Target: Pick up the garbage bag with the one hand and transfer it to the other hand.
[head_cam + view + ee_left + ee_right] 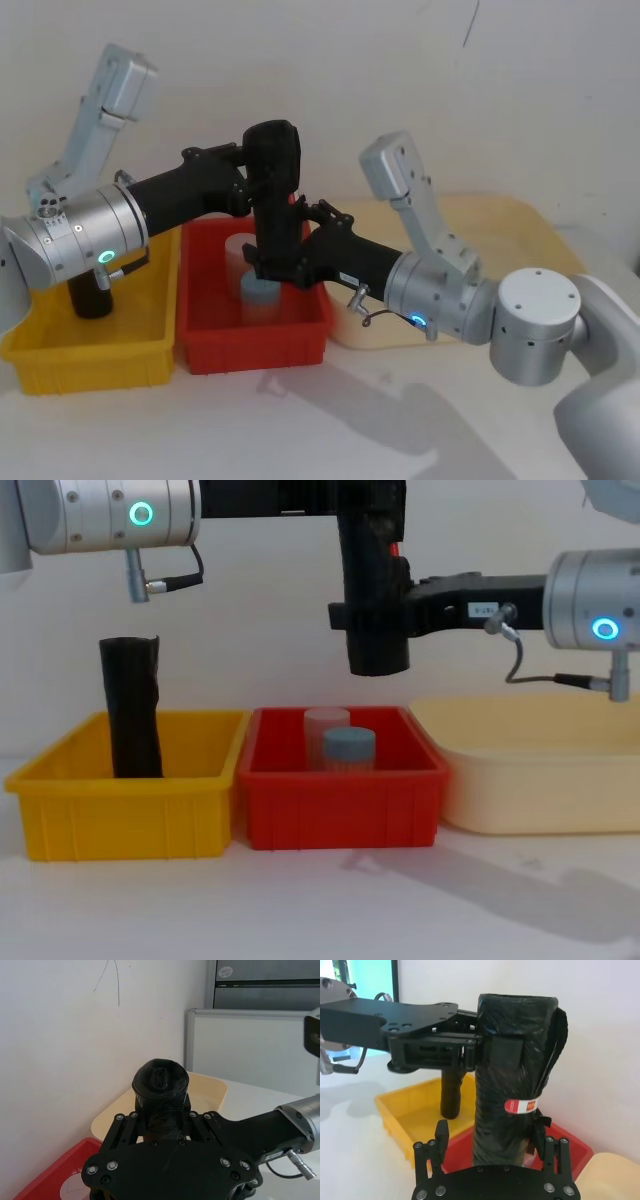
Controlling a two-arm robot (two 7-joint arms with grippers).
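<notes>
The garbage bag (275, 185), a black upright roll with a red-orange mark (520, 1106), hangs in the air above the red bin (205, 350). My left gripper (262, 190), the one hand, comes in from the left and is shut on the roll's upper half (495, 1052). Reaching in from the right, my right gripper (272, 268), the other hand with the white label (481, 610), has its fingers either side of the roll's lower part. In the right wrist view one finger (442, 1132) stands off the bag with a gap, so it is open.
A yellow bin (120, 810) on the left holds another black roll (132, 705). Two pale cylinders (340, 742) stand in the red bin (340, 815) under the bag. A cream tray (540, 780) lies to the right, with a white wall behind.
</notes>
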